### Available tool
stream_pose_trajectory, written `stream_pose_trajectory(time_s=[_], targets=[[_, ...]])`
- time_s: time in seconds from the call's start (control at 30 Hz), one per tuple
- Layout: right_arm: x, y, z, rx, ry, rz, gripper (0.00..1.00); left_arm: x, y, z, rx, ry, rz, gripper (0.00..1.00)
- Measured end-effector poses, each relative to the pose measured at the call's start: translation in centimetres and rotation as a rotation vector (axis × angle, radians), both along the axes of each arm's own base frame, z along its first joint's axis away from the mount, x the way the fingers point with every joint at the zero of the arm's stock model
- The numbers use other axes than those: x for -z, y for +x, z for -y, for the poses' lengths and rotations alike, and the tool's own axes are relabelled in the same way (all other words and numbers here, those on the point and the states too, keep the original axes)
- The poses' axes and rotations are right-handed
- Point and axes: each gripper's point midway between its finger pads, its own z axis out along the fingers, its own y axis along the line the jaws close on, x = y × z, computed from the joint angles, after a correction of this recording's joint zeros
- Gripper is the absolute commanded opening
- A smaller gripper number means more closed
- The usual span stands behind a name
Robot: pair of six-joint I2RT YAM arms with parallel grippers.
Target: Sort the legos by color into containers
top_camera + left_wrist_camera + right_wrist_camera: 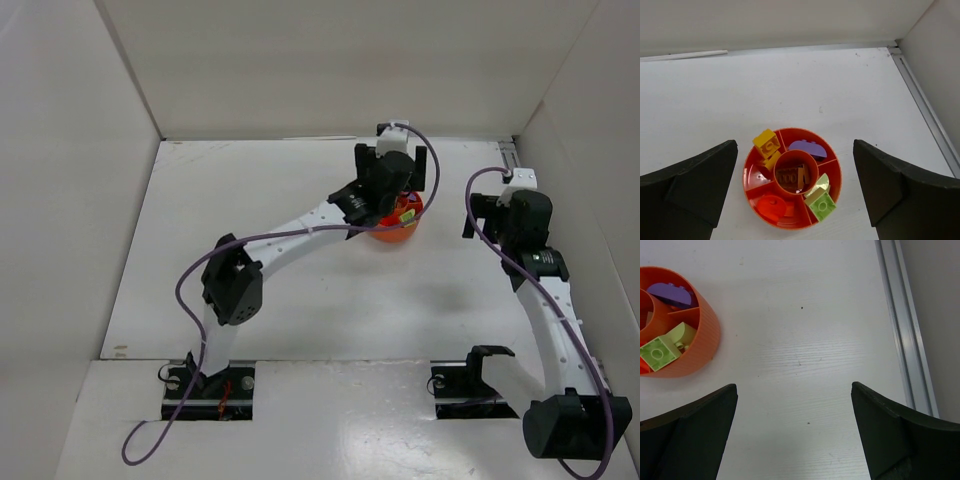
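Note:
The round orange-red dish [796, 135] stands on the white table, right of centre at the back in the top view [395, 232]. It holds yellow bricks [766, 142], a purple brick [807, 148], brown-orange bricks [790, 177] in the centre hub, pale yellow-green bricks [822, 206] and an orange-red piece [771, 207]. My left gripper [795, 150] hangs open and empty above the dish [392, 190]. My right gripper [795, 390] is open and empty over bare table, to the right of the dish [702, 340], [485, 212]. The right wrist view shows the yellow-green brick [659, 353] and the purple brick [670, 294].
White walls enclose the table on three sides. A metal rail [900, 315] runs along the foot of the right wall, also seen in the left wrist view [925, 110]. A black bracket [485, 360] sits at the near edge by the right arm's base.

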Motion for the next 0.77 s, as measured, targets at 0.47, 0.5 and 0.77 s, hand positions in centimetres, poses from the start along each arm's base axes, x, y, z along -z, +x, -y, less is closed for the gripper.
stream_pose_trajectory(time_s=[0.47, 0.5, 0.77], targets=[[-0.5, -0.2, -1.1, -0.071, 0.014, 0.018, 1.00, 1.0, -8.8, -25.1, -0.424, -0.182, -0.257, 1.00], [-0.3, -0.1, -1.2, -0.073, 0.014, 0.011, 1.00, 2.8, -10.0, -26.7, -0.457, -0.174, -0.296, 1.00], [1.8, 0.2, -0.9, -0.057, 0.021, -0.047, 1.00, 7.0, -15.6, -32.5, -0.582, -0.206, -0.409, 1.00]])
